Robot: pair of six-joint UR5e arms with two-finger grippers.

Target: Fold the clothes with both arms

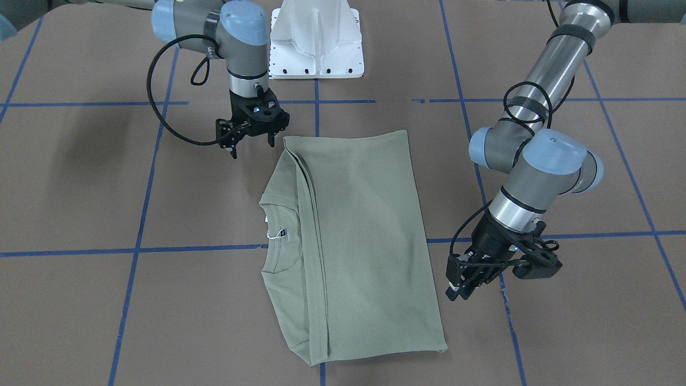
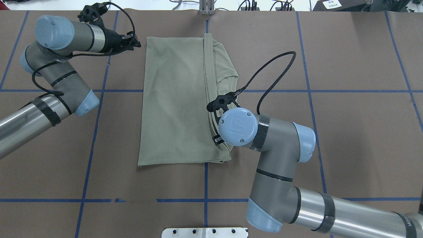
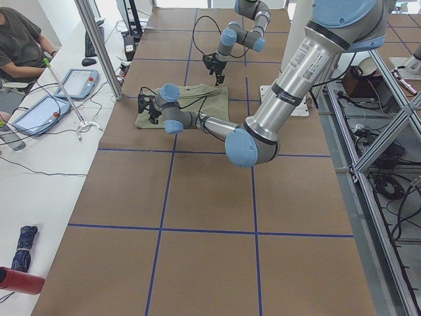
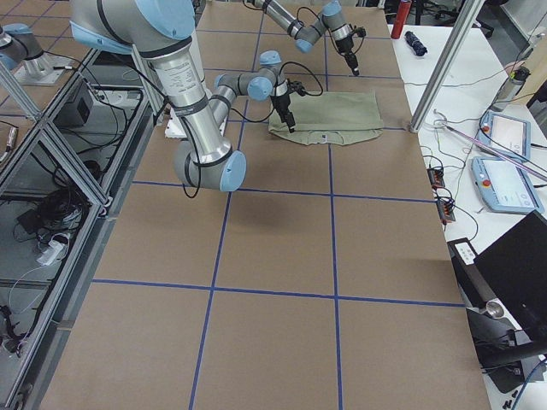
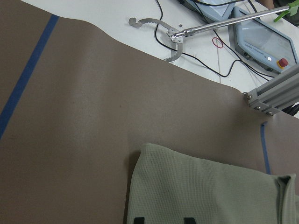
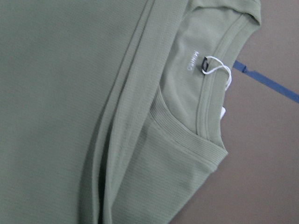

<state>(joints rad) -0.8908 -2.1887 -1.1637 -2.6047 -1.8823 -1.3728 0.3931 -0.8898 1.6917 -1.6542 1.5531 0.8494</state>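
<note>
The sage-green shirt (image 1: 364,236) lies flat on the brown table, folded lengthwise into a long rectangle (image 2: 175,99). Its ribbed collar (image 6: 205,116) and white hang tag (image 6: 216,70) show at one long edge. My left gripper (image 1: 462,285) hovers part open beside the shirt's far corner, away from the base, and holds nothing; its two fingertips (image 5: 137,219) show apart over the bare table. My right gripper (image 1: 252,143) hangs open and empty just off the corner nearest the base. In the overhead view its wrist (image 2: 238,125) hides it.
The white pedestal base (image 1: 316,43) stands behind the shirt. Blue tape lines (image 2: 205,91) cross the table. An aluminium post (image 5: 275,93), cables and teach pendants (image 3: 39,112) sit at the far edge, where a person (image 3: 20,39) is seated.
</note>
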